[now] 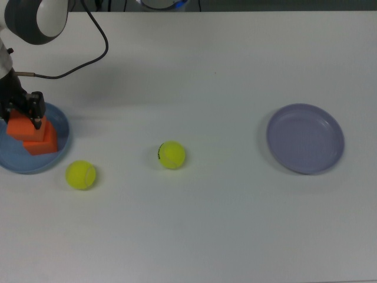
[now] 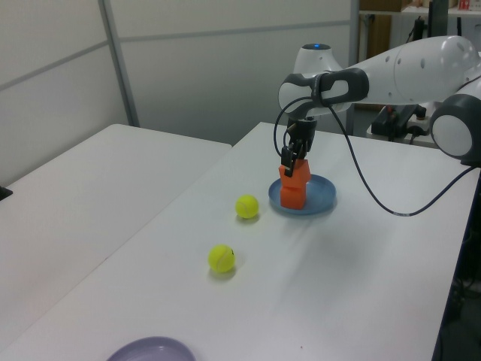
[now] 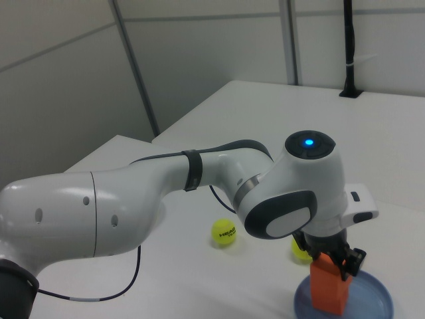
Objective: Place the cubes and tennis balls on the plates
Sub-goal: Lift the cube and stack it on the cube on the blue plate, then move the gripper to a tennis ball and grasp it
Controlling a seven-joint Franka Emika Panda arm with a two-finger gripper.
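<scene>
A Franka arm's hand [image 1: 23, 115] grips an orange cube [image 1: 19, 126] at the left edge of the top view, fingers closed on its sides, holding it on or just above a second orange cube [image 1: 42, 143] that sits on the light blue plate [image 1: 62, 147]. In the left view the two cubes read as a short stack at centre right of the frame, the upper one [image 2: 295, 170] slightly skewed over the lower [image 2: 293, 195]; whether they touch cannot be told.

Two tennis balls remain on the white worktop [image 1: 224, 224]: one [image 1: 80, 174] just beside the blue plate's rim at lower left of the top view, the other [image 1: 172, 154], bearing a dark mark, nearer the middle. The lavender plate [image 1: 305, 138] sits empty at the right of the top view, well apart from everything else.

The cubes look light and rigid, with matte flat faces that suit a pinch across opposite sides, as here. A stack could topple if released off-centre. The balls look light, fuzzy and a little springy; they will likely roll at a nudge, so a grasp from above across the widest part seems safest.
</scene>
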